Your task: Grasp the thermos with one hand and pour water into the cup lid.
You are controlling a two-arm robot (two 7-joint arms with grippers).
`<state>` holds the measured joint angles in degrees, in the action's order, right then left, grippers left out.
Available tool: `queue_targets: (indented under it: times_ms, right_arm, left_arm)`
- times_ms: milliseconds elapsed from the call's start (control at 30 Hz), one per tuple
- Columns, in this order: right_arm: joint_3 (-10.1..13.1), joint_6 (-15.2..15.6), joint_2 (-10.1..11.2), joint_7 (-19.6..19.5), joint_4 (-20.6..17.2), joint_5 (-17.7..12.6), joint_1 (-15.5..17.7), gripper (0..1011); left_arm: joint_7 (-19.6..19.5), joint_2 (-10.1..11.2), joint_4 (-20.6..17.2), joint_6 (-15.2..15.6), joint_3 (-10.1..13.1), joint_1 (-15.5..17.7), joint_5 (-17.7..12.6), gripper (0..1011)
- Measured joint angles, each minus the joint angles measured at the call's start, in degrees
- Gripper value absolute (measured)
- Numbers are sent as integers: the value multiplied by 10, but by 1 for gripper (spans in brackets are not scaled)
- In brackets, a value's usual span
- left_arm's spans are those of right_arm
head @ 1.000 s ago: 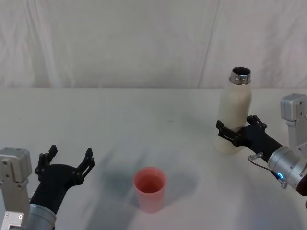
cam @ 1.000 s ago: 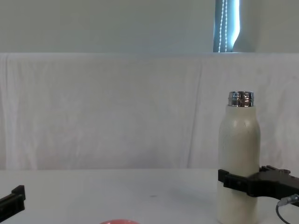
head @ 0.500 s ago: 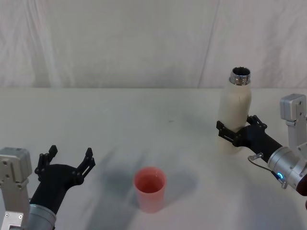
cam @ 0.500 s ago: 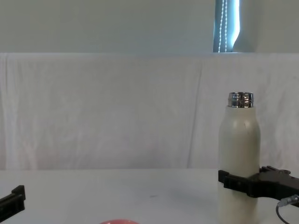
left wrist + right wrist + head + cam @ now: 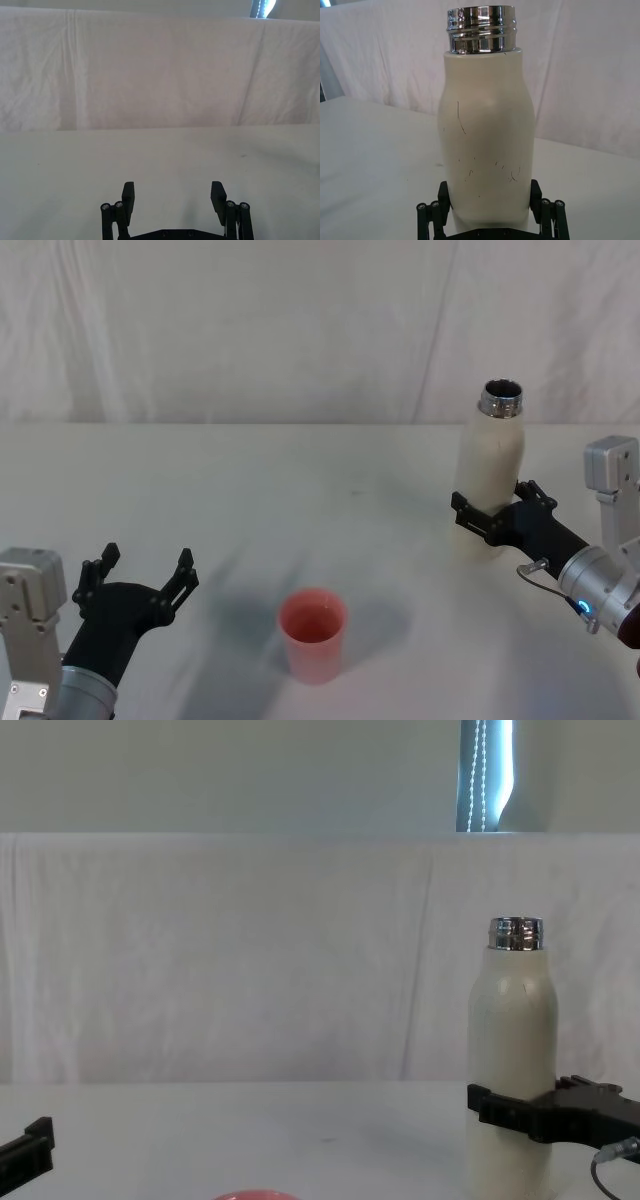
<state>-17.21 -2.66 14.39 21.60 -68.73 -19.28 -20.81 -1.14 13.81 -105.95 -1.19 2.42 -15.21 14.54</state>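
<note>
My left gripper [image 5: 140, 575] sits low at my near left, just above the white table [image 5: 300, 470], its fingers [image 5: 128, 192] spread wide with nothing between them; in the left wrist view they frame a bare stretch of cloth running back to the draped white backdrop [image 5: 150, 75]. To its right, near the table's front edge and well apart from my left gripper, stands the cup lid [image 5: 313, 634], a small pink-red cup, upright with its mouth open upward; from the chest view just its curved rim [image 5: 254, 1195] peeks in at the bottom. Open tabletop lies all around the cup: between it and my left gripper, behind it up to the backdrop, and across the wide gap to the right where the thermos [image 5: 489, 475] stands. The thermos is upright at the far right, cream-white with its shiny threaded steel neck [image 5: 481, 29] uncapped and pointing straight up. My right gripper [image 5: 495, 512] reaches in from the right edge and is closed around the lower body of the thermos, one black finger [image 5: 444, 196] pressed on each side, low on the bottle near its base; I cannot tell whether the base touches the table. Beyond the thermos there is only a short run of table before the view's right border
</note>
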Motion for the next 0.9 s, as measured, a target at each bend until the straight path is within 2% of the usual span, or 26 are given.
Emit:
queue_targets:
  times_ms: [233,333,900]
  right_arm:
    - [0,0,0,0,0,0,0,959]
    - [0,-1,0,0,0,0,0,1001]
    - [0,0,0,1,0,-1,0,1001]
  left_arm:
    - [0,0,0,0,0,0,0,1001]
    - [0,0,0,0,0,0,0,1001]
    - [0,0,0,0,0,0,0,1001]
